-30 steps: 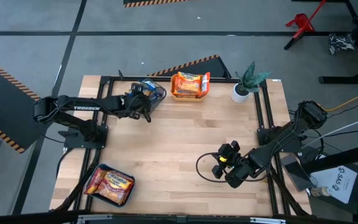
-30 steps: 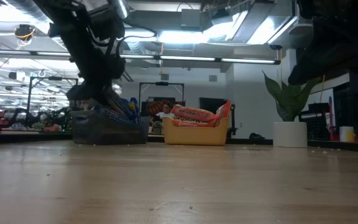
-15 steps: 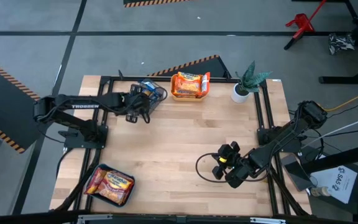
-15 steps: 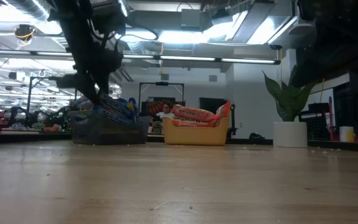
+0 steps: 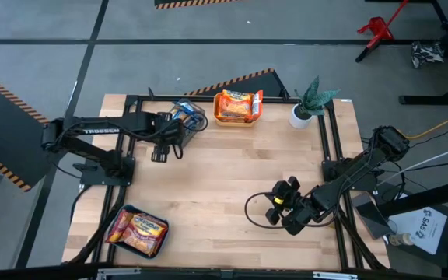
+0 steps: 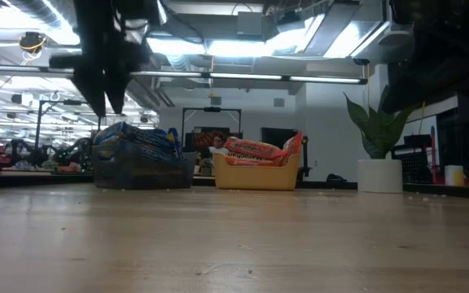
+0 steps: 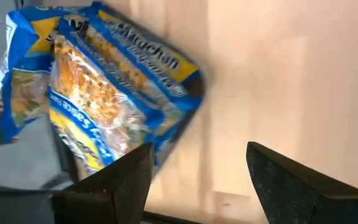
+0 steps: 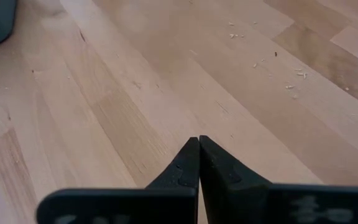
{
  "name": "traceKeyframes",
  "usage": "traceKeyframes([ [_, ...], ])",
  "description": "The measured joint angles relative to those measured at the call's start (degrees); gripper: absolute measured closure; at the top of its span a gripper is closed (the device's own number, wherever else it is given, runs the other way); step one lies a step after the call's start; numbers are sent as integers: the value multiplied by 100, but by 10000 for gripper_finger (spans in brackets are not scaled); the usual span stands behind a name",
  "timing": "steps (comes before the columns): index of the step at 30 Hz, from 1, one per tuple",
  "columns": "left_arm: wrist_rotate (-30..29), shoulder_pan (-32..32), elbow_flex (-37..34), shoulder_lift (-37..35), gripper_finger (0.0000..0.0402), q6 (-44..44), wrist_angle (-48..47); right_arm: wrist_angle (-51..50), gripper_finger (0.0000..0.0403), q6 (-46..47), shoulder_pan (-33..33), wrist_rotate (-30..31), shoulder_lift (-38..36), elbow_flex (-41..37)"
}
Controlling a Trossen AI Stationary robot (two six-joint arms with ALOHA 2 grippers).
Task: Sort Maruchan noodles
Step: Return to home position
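The left gripper is hovering just beside the dark bin, on its table-centre side. Its fingers are spread wide and pinching nothing. The blue noodle packets are lying inside that bin, heaped above its rim. The top one is tilting, so its long axis is running slantwise across the bin. "Maruchan" is reading clearly on its wrapper, and "TROSSEN" is showing on the left arm.

Since the load is sitting off to one side of the spread fingers, any retreat probably needs to be going away from the bin.

Orange packets are resting in the yellow bin next to the dark bin. Red-pink packets are sitting well apart from it. The right gripper is waiting far across the table, fingers pressed together.
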Motion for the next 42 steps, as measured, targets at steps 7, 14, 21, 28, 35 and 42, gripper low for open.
traceKeyframes([
  [7,182,-462,380,-423,150,-1040,-34,345,403,-125,0,265,0,-2],
  [14,678,-1071,-202,-1915,156,-2210,2199,1380,403,-1001,-21,1196,0,-2],
  [21,625,-1679,-2009,-3739,157,-3673,5521,2342,403,-2178,-457,957,-4,-2],
  [28,672,-1931,-2733,-4441,157,-4415,5823,2241,403,-4293,-1276,433,-1400,194],
  [35,807,-1931,-2171,-5044,157,-3742,5177,1143,403,-5144,-2384,353,-3628,67],
  [42,637,-1927,-2637,-5720,157,-3721,4875,1295,403,-4893,-3023,-74,-5087,-1537],
])
